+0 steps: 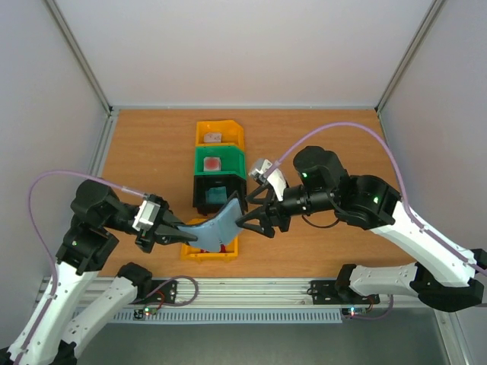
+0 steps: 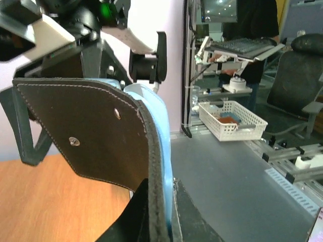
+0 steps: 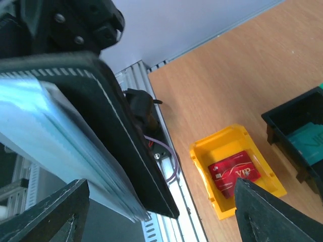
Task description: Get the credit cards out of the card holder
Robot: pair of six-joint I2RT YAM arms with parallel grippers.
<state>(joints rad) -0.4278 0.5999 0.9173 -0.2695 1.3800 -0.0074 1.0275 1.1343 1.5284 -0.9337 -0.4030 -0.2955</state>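
The card holder point(image 1: 217, 224) hangs curved in the air above the near yellow bin point(image 1: 199, 252), black outside and shiny grey-blue inside. My left gripper point(image 1: 169, 229) is shut on its left end; in the left wrist view its fingers point(image 2: 194, 219) pinch the holder's edge point(image 2: 101, 131). My right gripper point(image 1: 250, 211) stands open at the holder's right end. In the right wrist view the holder's corner point(image 3: 126, 151) lies between the spread fingertips point(image 3: 275, 212) and touches neither. A red credit card point(image 3: 234, 171) lies in the near yellow bin point(image 3: 202, 156). A teal one point(image 1: 217, 197) lies in the black bin point(image 1: 199, 199).
Four bins stand in a row down the table's middle: a far yellow bin point(image 1: 202, 134), a green bin point(image 1: 232, 161), the black one and the near yellow one. The far yellow and green bins each hold a small flat item. The aluminium rail point(image 1: 251, 290) runs along the near edge.
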